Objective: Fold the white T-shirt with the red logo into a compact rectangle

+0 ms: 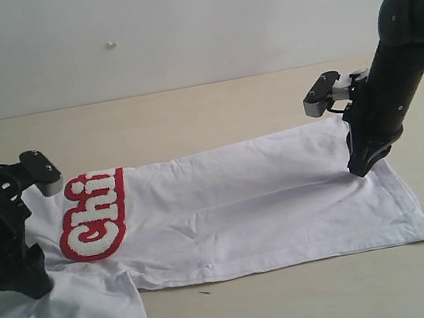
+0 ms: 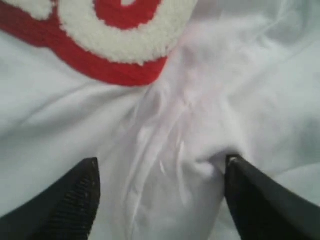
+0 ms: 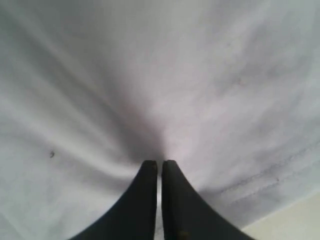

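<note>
White cotton: the white T-shirt (image 1: pixel 267 199) lies on the tan table (image 1: pixel 228 108), folded lengthwise into a long band that runs from one claw to the other.

Right gripper (image 1: pixel 361 168) is tips-down on the hem end of the band. The cloth stretches away from it toward the other arm, and the hem corner lies just past it. Wrist cam: right gripper (image 3: pixel 159 164) is clenched, fingers (image 3: pixel 147 200) nearly touching with a sliver of white between them. Creases fan out from the tips, so it is pinching the shirt. A stitched hem line and a bit of bare table show off to one side of the fingers.

Left gripper (image 1: pixel 26 281) sits at the chest end, low on the cloth. The red logo (image 1: pixel 92 218) is just beside it, on the side toward the right arm. Only "Chi" is readable; the rest runs under the fold. Wrist cam: left gripper (image 2: pixel 161 162) is released, fingers (image 2: pixel 80 200) wide apart, with wrinkled white cloth lying between them. One fingertip touches a small pucker. The logo patch sits ahead of the tips, near them but not between them.

A rumpled loose part of the shirt spills out beyond the left gripper, away from the right arm.
</note>
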`<act>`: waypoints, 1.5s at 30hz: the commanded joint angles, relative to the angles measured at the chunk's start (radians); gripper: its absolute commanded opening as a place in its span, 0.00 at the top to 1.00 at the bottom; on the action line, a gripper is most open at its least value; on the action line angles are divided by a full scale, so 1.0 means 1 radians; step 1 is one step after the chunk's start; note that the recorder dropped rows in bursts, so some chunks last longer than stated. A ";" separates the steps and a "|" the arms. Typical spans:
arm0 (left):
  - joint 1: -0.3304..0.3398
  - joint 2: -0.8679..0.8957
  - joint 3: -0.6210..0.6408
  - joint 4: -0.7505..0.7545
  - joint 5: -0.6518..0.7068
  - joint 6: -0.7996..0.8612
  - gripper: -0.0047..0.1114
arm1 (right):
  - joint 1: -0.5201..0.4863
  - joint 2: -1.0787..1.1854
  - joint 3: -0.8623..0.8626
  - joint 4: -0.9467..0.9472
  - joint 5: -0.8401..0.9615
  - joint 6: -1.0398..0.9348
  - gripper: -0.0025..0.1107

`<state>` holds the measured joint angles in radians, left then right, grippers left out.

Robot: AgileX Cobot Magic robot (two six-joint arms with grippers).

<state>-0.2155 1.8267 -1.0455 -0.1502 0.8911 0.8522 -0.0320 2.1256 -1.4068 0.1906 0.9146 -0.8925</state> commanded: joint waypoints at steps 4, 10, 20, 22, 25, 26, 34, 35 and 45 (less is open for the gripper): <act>-0.003 -0.109 -0.023 -0.094 0.007 0.004 0.38 | -0.004 -0.011 0.003 0.011 -0.013 -0.003 0.93; -0.003 -0.165 -0.023 -0.094 0.024 0.004 0.38 | -0.004 -0.011 0.003 0.011 -0.009 -0.003 0.93; -0.003 -0.203 -0.023 -0.049 0.058 0.000 0.38 | -0.004 -0.011 0.003 0.015 -0.009 -0.003 0.93; -0.003 -0.213 -0.023 -0.048 0.045 -0.001 0.38 | -0.004 -0.011 0.003 0.015 -0.009 -0.003 0.93; 0.003 -0.222 -0.023 0.008 -0.071 -0.122 0.40 | -0.004 -0.011 0.003 0.018 -0.004 -0.003 0.93; 0.009 -0.222 -0.023 0.038 -0.123 -0.187 0.43 | -0.004 -0.011 0.003 0.018 -0.002 -0.003 0.93; 0.109 -0.087 -0.025 0.203 -0.330 -0.416 0.69 | -0.004 -0.011 0.003 0.018 -0.056 -0.003 0.93; 0.129 -0.063 -0.025 0.220 -0.369 -0.452 0.69 | -0.004 -0.011 0.003 0.018 -0.065 -0.003 0.93; 0.219 0.161 -0.178 0.229 -0.465 -0.491 0.67 | -0.004 -0.011 0.003 0.018 -0.137 -0.003 0.93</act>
<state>0.0007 1.9486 -1.1838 0.0783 0.4740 0.3732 -0.0320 2.1256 -1.4068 0.2024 0.8027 -0.8925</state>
